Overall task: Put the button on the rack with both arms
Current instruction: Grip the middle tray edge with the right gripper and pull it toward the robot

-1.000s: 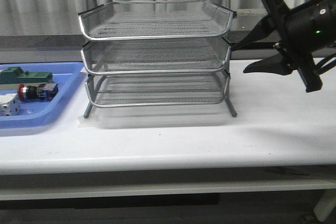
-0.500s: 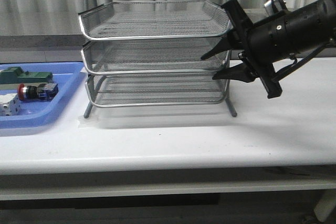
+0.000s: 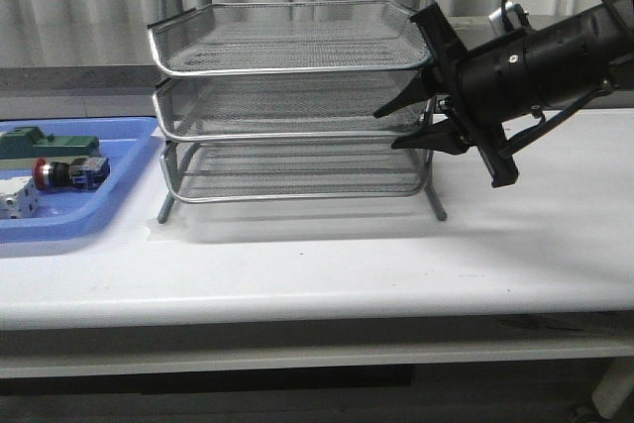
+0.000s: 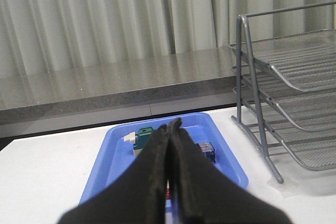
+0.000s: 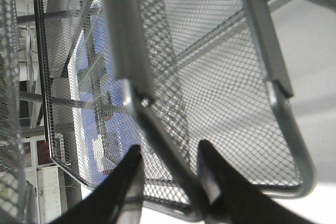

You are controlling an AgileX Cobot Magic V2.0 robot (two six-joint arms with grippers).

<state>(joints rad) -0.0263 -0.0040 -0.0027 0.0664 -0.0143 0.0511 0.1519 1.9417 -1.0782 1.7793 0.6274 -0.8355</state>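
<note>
Right gripper (image 3: 408, 123): fingers apart, one above and one below the rim at the right end of the rack's middle tier; the right wrist view shows that rim running between the two fingertips, contact unclear.
Left gripper (image 4: 170, 145): fingers pressed together with nothing between them, seen only in the left wrist view, hanging over the near part of the blue tray.
Table (image 3: 327, 255): white top carrying everything.
Rack (image 3: 292, 96): three wire-mesh tiers, standing mid-table, right of the blue tray.
Blue tray (image 3: 114, 195): flat, on the table left of the rack.
Green block (image 3: 45, 144): in the tray, just behind the button.
Button (image 3: 67, 173): lying on its side in the tray, red cap pointing left, well apart from the rack.
</note>
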